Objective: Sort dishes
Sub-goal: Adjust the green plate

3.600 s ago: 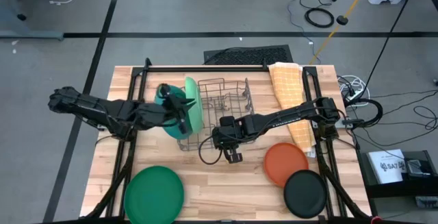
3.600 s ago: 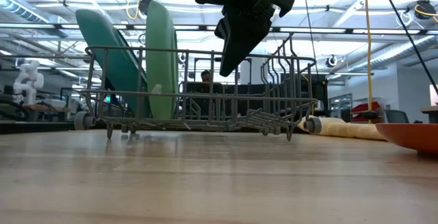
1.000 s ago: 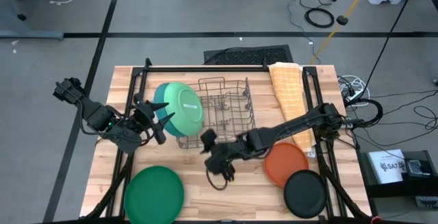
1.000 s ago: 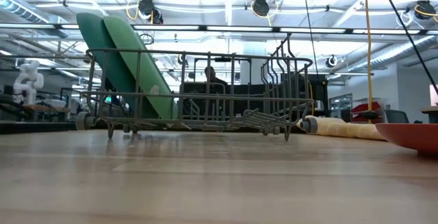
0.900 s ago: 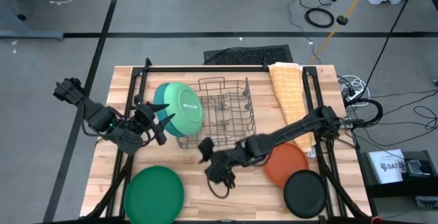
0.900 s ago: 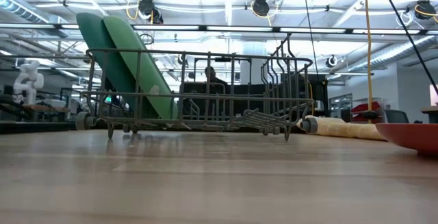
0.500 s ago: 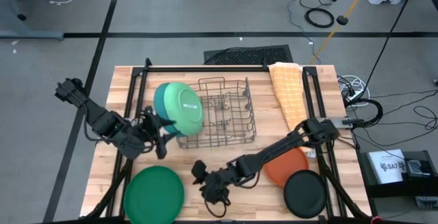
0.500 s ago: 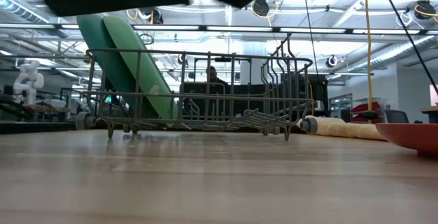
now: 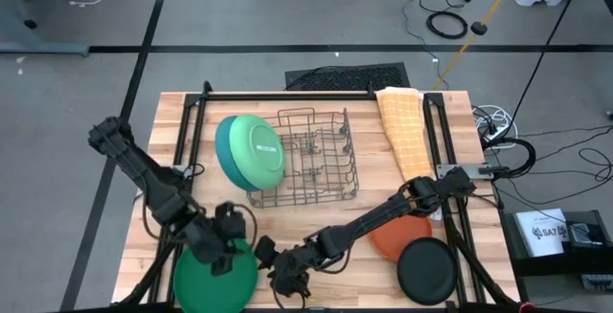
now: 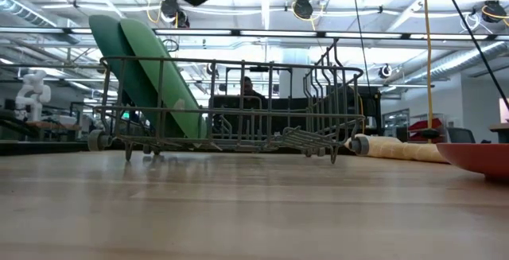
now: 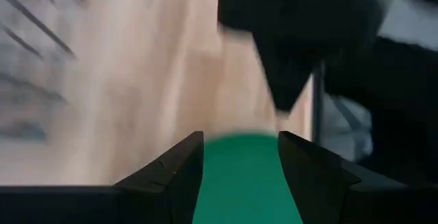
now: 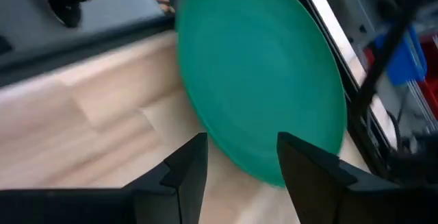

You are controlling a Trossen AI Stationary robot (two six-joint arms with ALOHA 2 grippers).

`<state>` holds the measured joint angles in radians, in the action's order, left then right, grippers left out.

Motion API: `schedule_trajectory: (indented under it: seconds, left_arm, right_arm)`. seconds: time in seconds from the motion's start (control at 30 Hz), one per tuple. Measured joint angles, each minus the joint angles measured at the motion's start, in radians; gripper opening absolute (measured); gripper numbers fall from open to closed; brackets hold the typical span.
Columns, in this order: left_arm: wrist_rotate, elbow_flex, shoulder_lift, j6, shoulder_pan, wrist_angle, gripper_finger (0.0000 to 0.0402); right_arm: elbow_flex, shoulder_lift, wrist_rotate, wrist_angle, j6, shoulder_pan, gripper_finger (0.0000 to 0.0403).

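A dark green plate [image 9: 203, 279] lies flat at the table's near left. My left gripper [image 9: 230, 252] hovers open over its far right edge, and the plate [image 11: 239, 176] shows between the fingers. My right gripper [image 9: 270, 267] stands open just right of that plate [image 12: 260, 80], pointing at it. A light green plate [image 9: 259, 150] and a teal plate [image 9: 223, 145] lean on edge in the left end of the wire rack [image 9: 316, 160]. An orange plate [image 9: 404, 234] and a black plate [image 9: 428, 271] lie flat at the near right.
An orange checked cloth [image 9: 407, 131] lies just left of the right frame rail. Black frame rails [image 9: 182, 131] run along both sides of the table. Bare wood lies between the rack and the near edge [image 9: 326, 208]. The two grippers stand close together.
My left gripper has gone from beside the rack toward the table's near edge, ending over the dark green plate. My right gripper has gone toward the near edge and the left, up to the same plate. The light green plate has tipped to the left; the plates flat on the table have kept still.
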<state>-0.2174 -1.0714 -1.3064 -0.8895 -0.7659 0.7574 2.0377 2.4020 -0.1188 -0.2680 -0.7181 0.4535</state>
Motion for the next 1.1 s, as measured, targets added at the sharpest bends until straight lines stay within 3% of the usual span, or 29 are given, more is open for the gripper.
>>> schedule_trajectory:
  seconds: [0.17, 0.63, 1.1]
  left_arm:
    - [0.083, 0.0, -0.032, -0.081, -0.061, 0.003, 0.02]
    - [0.112, 0.0, -0.176, -0.335, -0.161, -0.072, 0.02]
    - [0.314, 0.0, -0.463, -0.29, -0.159, -0.344, 0.02]
  right_arm:
    - [-0.001, 0.043, 0.044, 0.004, -0.029, 0.01, 0.0169]
    - [0.0, 0.091, 0.06, 0.161, -0.052, -0.005, 0.0169]
    - [-0.001, 0.106, 0.121, 0.188, -0.002, -0.027, 0.0169]
